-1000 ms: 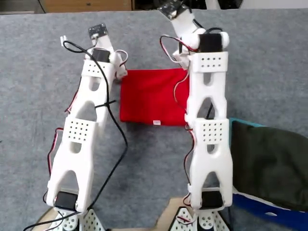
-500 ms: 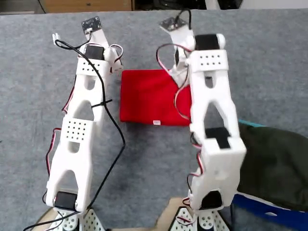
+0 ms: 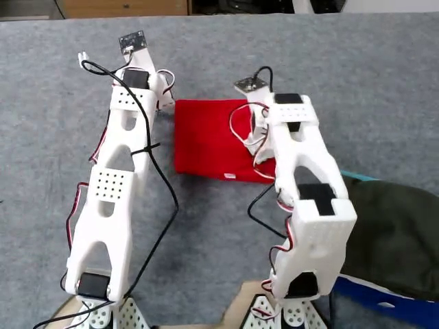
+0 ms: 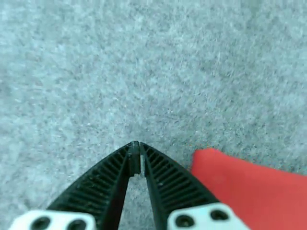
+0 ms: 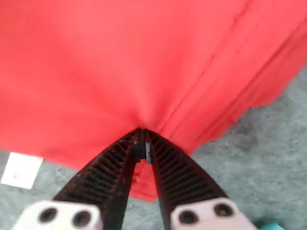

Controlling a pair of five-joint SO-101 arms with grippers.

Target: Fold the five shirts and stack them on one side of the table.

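Red cloth: one red shirt (image 3: 212, 140) lies folded into a flat rectangle on the grey table (image 3: 384, 82), between my two arms.

Right gripper (image 5: 142, 144): fingers together, pressing on the red shirt with nothing gripped. The fabric puckers under the tips, and a seam runs away from them toward the shirt's edge. A white tag on the shirt sits just beside the fingers, toward the wrist.

Left gripper (image 4: 135, 154): fingers together, nothing between them, grey table under the tips. A corner of the red shirt lies just beside the tips, not touching.

Count of garments:
- red shirt: 1, folded.
- dark green shirt (image 3: 394, 233): 1, lying flat on top of a stack, well apart from my right fingers, back beside that arm's base.
- teal edge (image 3: 357, 177): 1 strip showing from under the dark green shirt.
- blue cloth (image 3: 384, 301): 1 strip showing below the same stack.
That makes four garments I can tell apart. I cannot confirm a fifth.

Progress, as judged: the red shirt looks done with folding but is not on a stack. It sits mid-table. The stack by the right arm looks folded. So most of the folding is complete and the stacking is well along. Left to do: place the red shirt at one side, on the stack with the rest.
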